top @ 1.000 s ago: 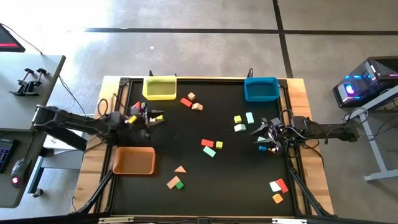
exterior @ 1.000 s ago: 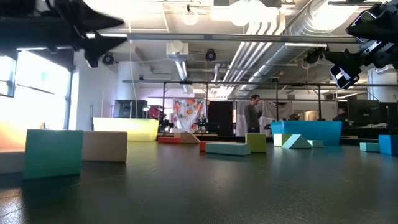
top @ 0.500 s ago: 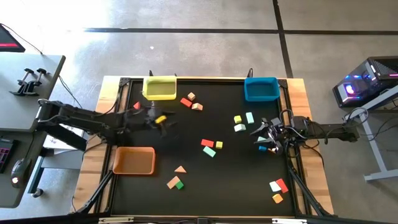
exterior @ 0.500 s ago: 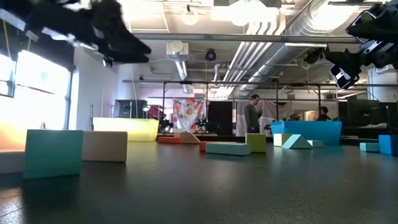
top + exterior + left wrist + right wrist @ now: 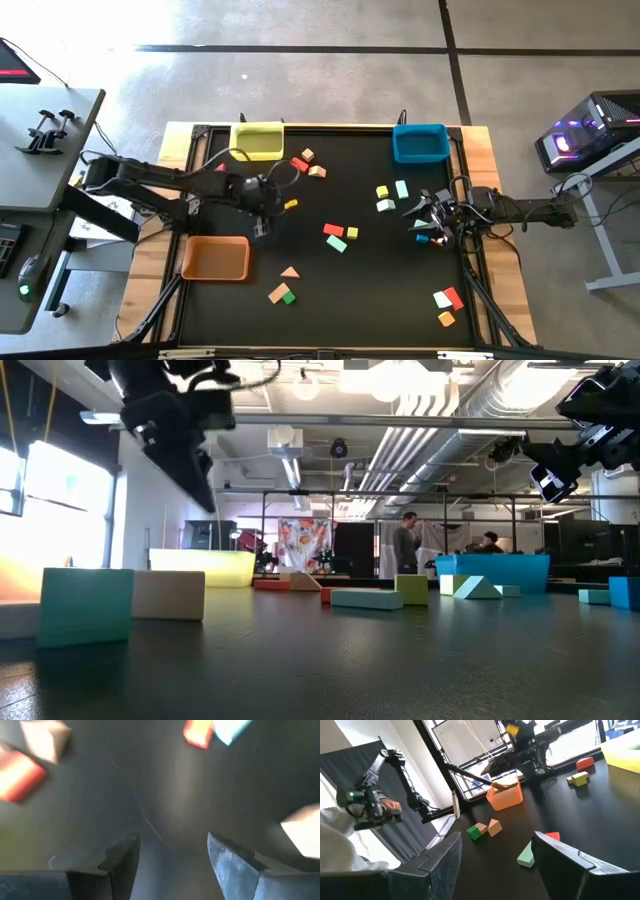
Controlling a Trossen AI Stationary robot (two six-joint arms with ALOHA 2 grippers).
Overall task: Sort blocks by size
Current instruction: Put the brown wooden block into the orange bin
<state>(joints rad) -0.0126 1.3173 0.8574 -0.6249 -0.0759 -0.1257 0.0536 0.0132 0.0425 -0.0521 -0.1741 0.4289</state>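
Note:
The blocks lie in loose groups on the black table: a red one (image 5: 299,164) with tan ones at the far side, a red (image 5: 333,230), a mint (image 5: 337,243) and a yellow one in the middle, a tan wedge (image 5: 290,272) and a green block (image 5: 289,296) near the front. My left gripper (image 5: 265,225) hangs open above bare table left of the middle group, pointing steeply down; in the left wrist view (image 5: 172,855) nothing lies between its fingers. My right gripper (image 5: 413,220) waits open and level at the right side, also seen in its wrist view (image 5: 497,850).
A yellow bin (image 5: 257,141) and a blue bin (image 5: 420,143) stand at the far edge, an orange bin (image 5: 215,258) at the near left. More blocks lie near the blue bin (image 5: 385,205) and at the near right corner (image 5: 447,298). A person's hand (image 5: 390,807) shows beyond the table.
My left gripper has swung from near the yellow bin toward the table's middle and right, and has tipped from about level to pointing steeply down. No block has moved.

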